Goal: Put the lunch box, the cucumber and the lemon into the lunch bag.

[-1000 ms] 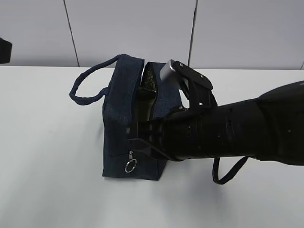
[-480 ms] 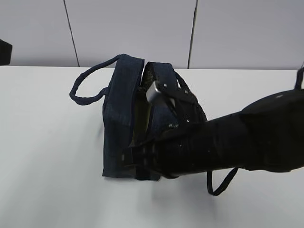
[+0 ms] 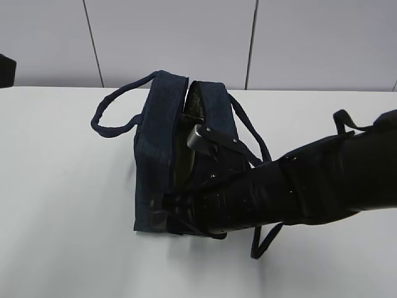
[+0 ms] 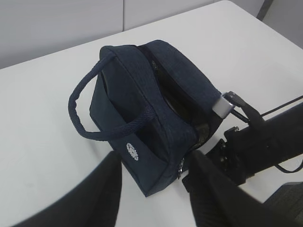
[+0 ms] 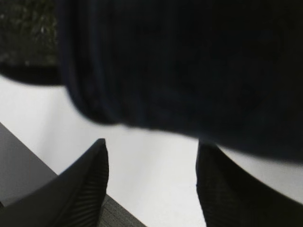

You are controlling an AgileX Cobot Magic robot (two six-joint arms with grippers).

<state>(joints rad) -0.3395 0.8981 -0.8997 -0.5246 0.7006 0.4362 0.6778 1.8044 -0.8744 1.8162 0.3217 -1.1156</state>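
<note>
Seemingly, with the lunch bag (image 3: 162, 155) at frame centre gaping unzipped, packing is judged nearly done or unverifiable, no food being seen, while the right gripper (image 5: 149, 179) is spread empty

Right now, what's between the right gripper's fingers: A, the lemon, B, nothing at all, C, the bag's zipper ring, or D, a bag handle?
B: in the right wrist view the right gripper has its two fingers apart with only bare white table between them, the lunch bag lying beyond the tips.
</note>
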